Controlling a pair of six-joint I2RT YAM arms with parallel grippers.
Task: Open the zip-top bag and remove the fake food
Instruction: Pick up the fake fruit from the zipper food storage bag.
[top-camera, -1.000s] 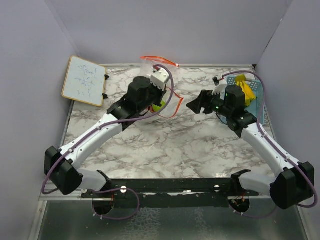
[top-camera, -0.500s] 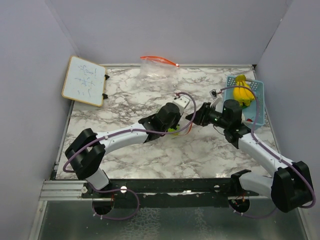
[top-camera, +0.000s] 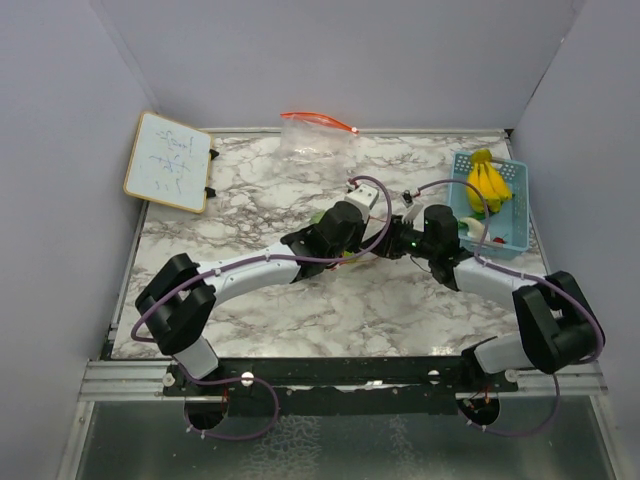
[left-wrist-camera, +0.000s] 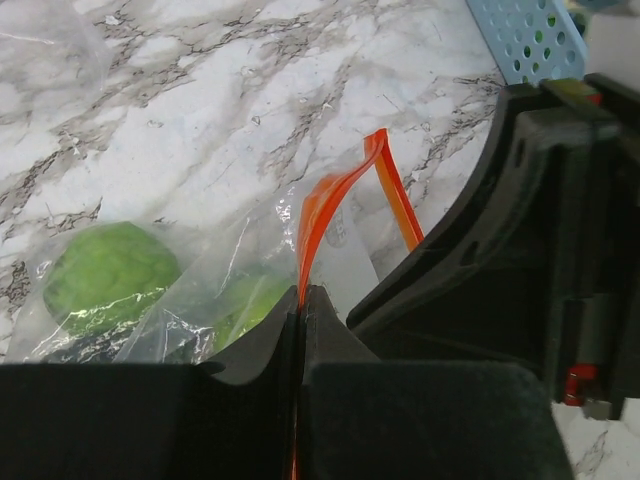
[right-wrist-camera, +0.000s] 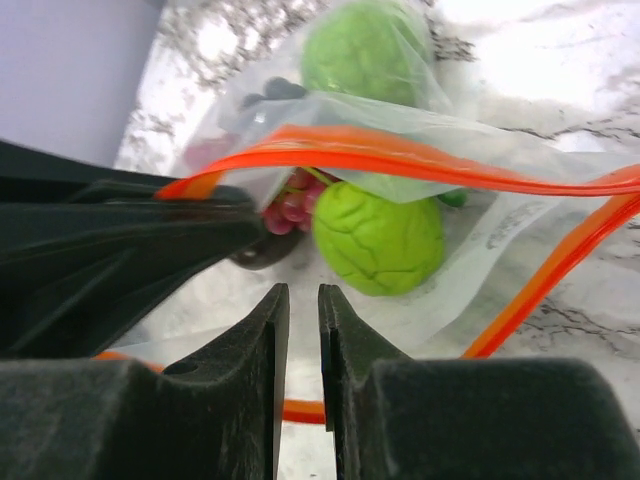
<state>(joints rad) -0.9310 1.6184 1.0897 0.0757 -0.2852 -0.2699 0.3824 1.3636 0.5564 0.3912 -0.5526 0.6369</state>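
The zip-top bag (top-camera: 347, 258) lies mid-table between both grippers, its orange zip strip (left-wrist-camera: 318, 215) parted. My left gripper (left-wrist-camera: 300, 298) is shut on one side of that strip; in the top view it (top-camera: 355, 247) sits over the bag. My right gripper (right-wrist-camera: 303, 298) faces it (top-camera: 389, 243), its jaws a narrow gap apart just over the bag's near strip (right-wrist-camera: 305, 411), holding nothing. Inside the bag are two round lime-green fruits (right-wrist-camera: 378, 236) (right-wrist-camera: 365, 48) and dark red grapes (right-wrist-camera: 290, 207). A yellow banana bunch (top-camera: 487, 184) lies in the basket.
The light-blue slotted basket (top-camera: 508, 232) stands at the right edge. A second, flat zip bag (top-camera: 315, 137) with a red strip lies at the back. A small whiteboard (top-camera: 170, 160) leans at the back left. Grey walls close in three sides.
My left arm lowered the bag over mid-table. My right gripper came down and slightly left and now meets the bag's mouth.
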